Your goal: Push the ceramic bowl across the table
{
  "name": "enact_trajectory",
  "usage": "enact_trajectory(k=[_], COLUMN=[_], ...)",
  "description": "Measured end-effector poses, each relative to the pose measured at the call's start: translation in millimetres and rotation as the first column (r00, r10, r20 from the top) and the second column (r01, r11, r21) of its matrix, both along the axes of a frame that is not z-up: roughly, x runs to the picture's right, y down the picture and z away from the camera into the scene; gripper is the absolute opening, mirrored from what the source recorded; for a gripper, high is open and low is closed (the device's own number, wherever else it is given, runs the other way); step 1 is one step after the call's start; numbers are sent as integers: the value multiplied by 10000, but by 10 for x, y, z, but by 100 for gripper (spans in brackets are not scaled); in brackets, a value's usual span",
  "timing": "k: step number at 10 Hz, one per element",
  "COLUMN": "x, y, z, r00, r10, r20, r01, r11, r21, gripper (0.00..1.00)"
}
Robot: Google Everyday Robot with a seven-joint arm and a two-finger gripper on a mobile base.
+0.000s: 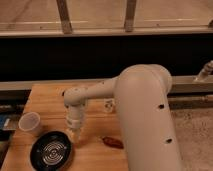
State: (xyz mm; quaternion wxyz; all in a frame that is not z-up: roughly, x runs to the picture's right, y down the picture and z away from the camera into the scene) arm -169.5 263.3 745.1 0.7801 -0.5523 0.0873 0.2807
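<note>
The ceramic bowl (51, 150) is dark and glossy with pale rings inside. It sits near the front left corner of the wooden table (95, 92). My gripper (74, 135) hangs at the end of the white arm, pointing down just right of the bowl's rim, close to it or touching it. The big white arm link covers the right part of the table.
A small white cup (30, 122) stands left of the bowl near the table's left edge. A red object (113, 143) lies on the table right of the gripper. A small pale item (108, 106) lies behind the arm. A dark wall and window frame run behind.
</note>
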Motion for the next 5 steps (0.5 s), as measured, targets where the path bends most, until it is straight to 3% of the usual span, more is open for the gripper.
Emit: enact_trajectory(k=[2,4,5], x=[131,411,564], y=[-184,-580,-742], z=[-2,11,36], r00=[9977,9872,9804], r10=[155,541,788], r20=[-661,-1504,-1808], r01=[-105,-256,-376], r11=[9971,9824,9745], r21=[758,1853,2212], gripper=[0,0,0])
